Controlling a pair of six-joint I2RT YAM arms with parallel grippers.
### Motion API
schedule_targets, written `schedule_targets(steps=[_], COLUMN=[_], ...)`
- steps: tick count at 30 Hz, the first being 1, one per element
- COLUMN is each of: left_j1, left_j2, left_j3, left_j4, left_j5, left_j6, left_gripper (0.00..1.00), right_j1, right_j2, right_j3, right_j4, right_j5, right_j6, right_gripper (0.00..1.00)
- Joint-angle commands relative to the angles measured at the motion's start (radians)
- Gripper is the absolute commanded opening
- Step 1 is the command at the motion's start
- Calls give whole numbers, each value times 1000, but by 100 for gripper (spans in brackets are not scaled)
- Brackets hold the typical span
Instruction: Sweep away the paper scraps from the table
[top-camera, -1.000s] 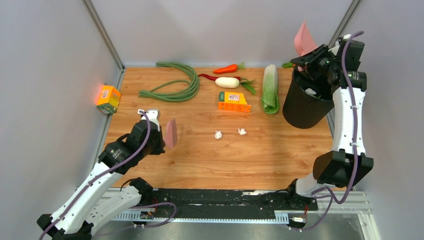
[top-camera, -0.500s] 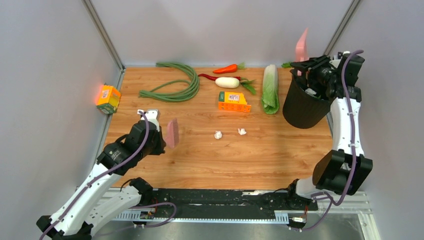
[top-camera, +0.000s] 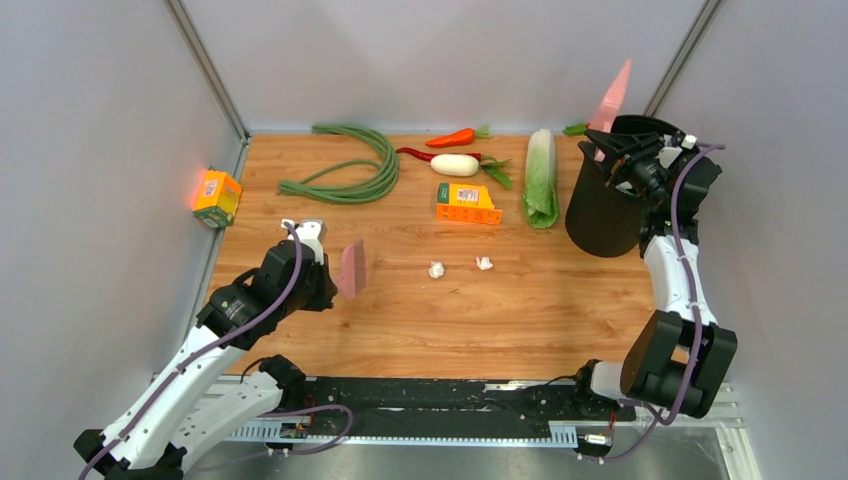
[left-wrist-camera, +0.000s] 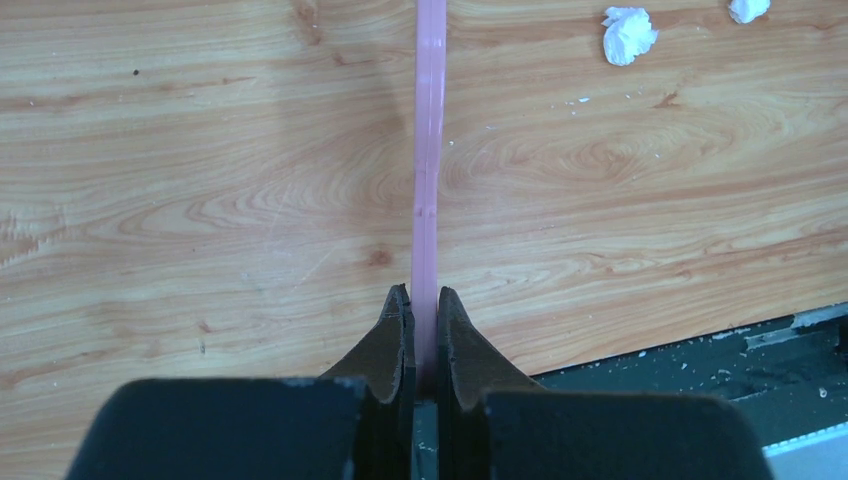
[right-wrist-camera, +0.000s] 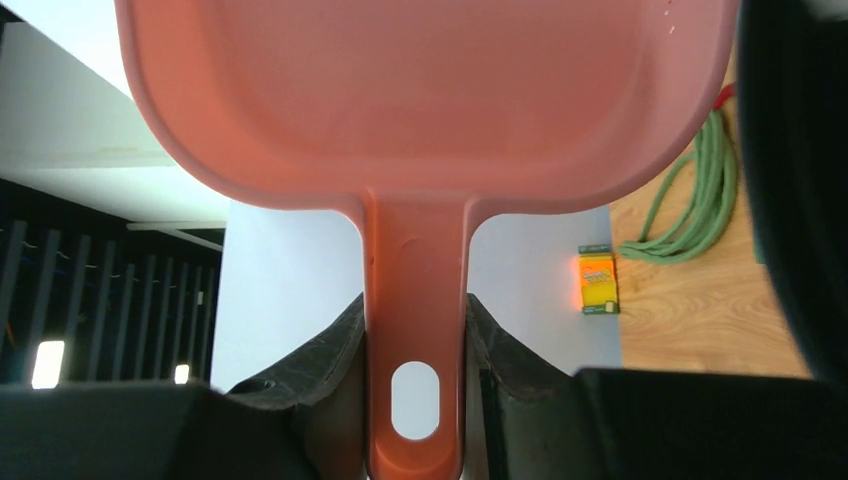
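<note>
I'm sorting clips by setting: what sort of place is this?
Most likely a lab test booth, not a home: plain grey walls enclose a wood-grain table, two robot arms are bolted to a rail at its edge, and vegetables such as a carrot lie staged on it.

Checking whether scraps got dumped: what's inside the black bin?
The right gripper, shut on the pink dustpan, hangs over the mouth of the black bin, pan pointing up. It covers most of the inside, so the contents cannot be seen.
</note>
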Motion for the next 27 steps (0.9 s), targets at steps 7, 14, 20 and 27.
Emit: schedule_targets(steps=[7,14,20,27], left_j1=[-7,-35,-35,-35], left_j2=[-14,-15,-12,30], left_j3=[-1,1,-1,39], left_j4=[49,49,48,103], left_j5=[53,46,8,129], left_j6=[38,36,22,18], left_gripper=[0,0,0,0], right_j1=[-14,-15,-21,110], right_j2=[-163,-221,-196,-258], right_j3=[-71,11,175,301], right_j4=[220,45,-318,-869], right_j5=[117,105,-19,100], right_j6=[271,160,-180,-587], right_gripper=[0,0,0,0])
